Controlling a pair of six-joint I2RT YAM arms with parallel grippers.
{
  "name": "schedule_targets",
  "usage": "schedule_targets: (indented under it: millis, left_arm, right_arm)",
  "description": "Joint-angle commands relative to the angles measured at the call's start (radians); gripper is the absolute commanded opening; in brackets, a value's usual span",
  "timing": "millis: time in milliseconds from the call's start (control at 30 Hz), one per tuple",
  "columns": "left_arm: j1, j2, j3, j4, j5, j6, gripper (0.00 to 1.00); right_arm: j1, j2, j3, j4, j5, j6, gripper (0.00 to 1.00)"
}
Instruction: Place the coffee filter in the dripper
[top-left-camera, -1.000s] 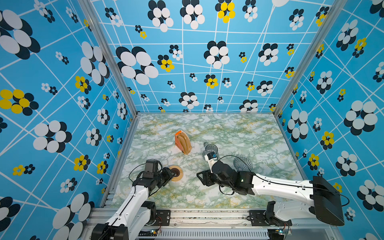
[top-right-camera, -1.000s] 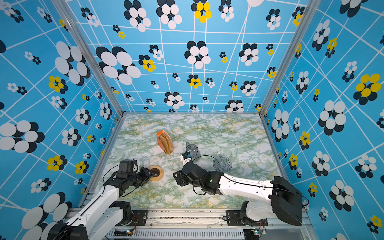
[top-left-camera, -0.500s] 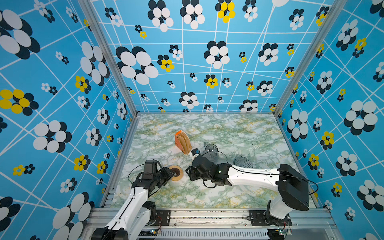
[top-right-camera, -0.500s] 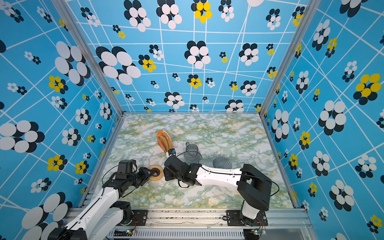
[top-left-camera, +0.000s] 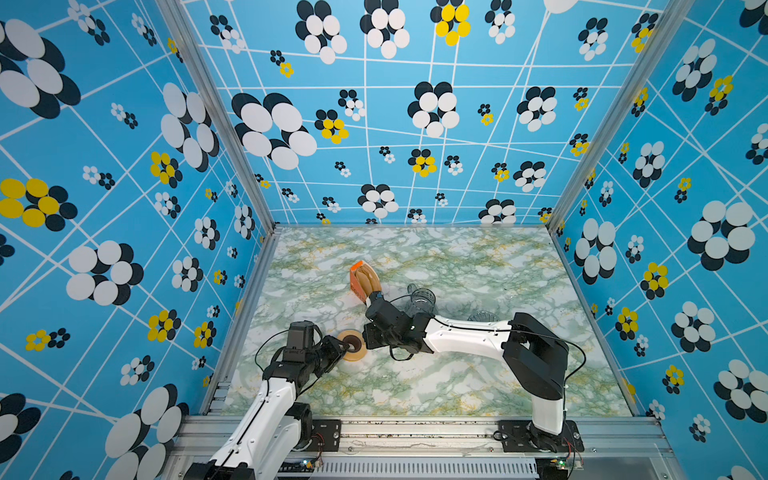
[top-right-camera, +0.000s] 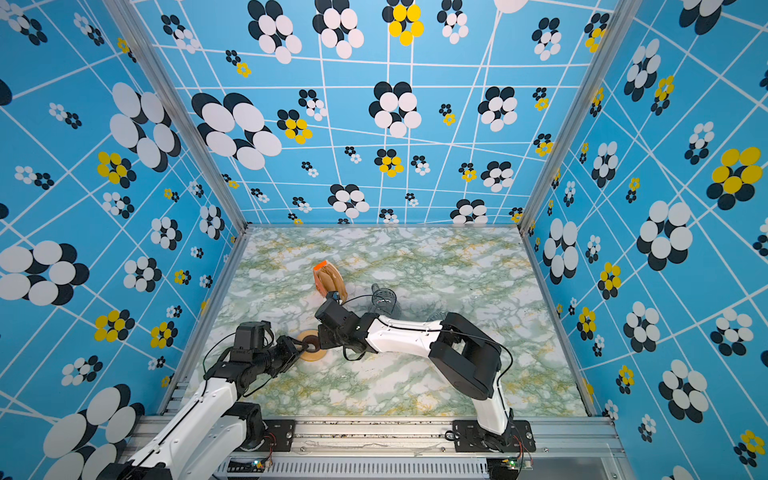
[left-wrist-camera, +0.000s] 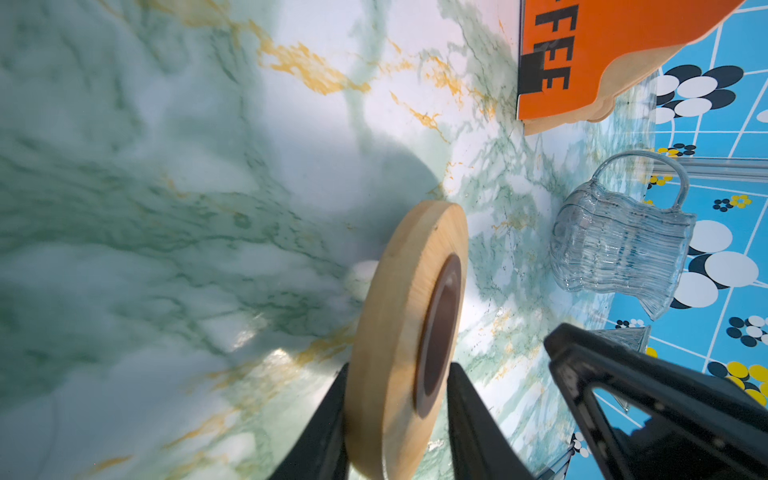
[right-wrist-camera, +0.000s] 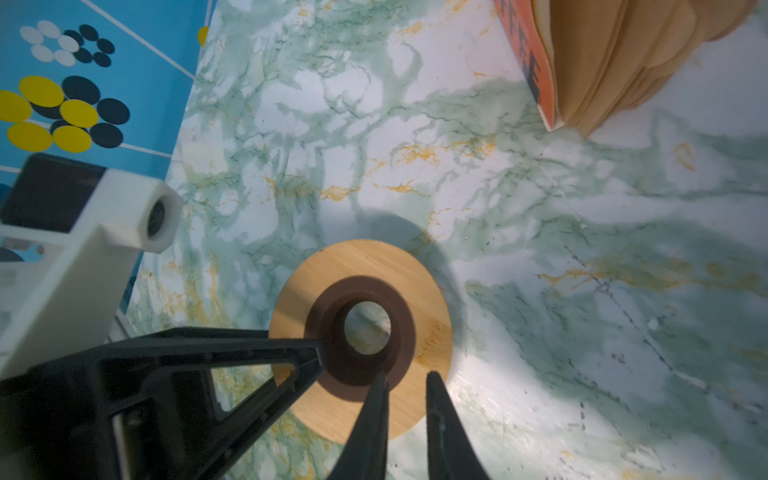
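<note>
Dripper (left-wrist-camera: 619, 338) edge seemingly peeks behind left jaws.

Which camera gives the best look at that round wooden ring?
The right wrist view: the wooden ring shows its whole face and dark centre hole. The left wrist view shows it edge-on; in both top views it is small, partly behind the arms.

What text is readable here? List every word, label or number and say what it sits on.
"FEE", black capitals on the orange packet, cut off above by the picture's edge.
The same lettering on the packet's edge in the right wrist view: too blurred to read.
Both top views: too small to read.
</note>
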Motion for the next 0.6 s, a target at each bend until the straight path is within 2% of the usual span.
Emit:
schedule_targets:
  millis: [0,567]
  left_arm:
    - [0.009,-0.008,-0.014,0.003,0.004,-0.012,0.38]
    - [0.01,-0.011,-0.009,0.002,0.004,-0.008,0.38]
  right_arm:
    - [-0.014,0.038,0.054,-0.057,-0.016,-0.019,0.19]
    - [-0.014,0.129,0.111,-0.044,-0.084,-0.03,0.15]
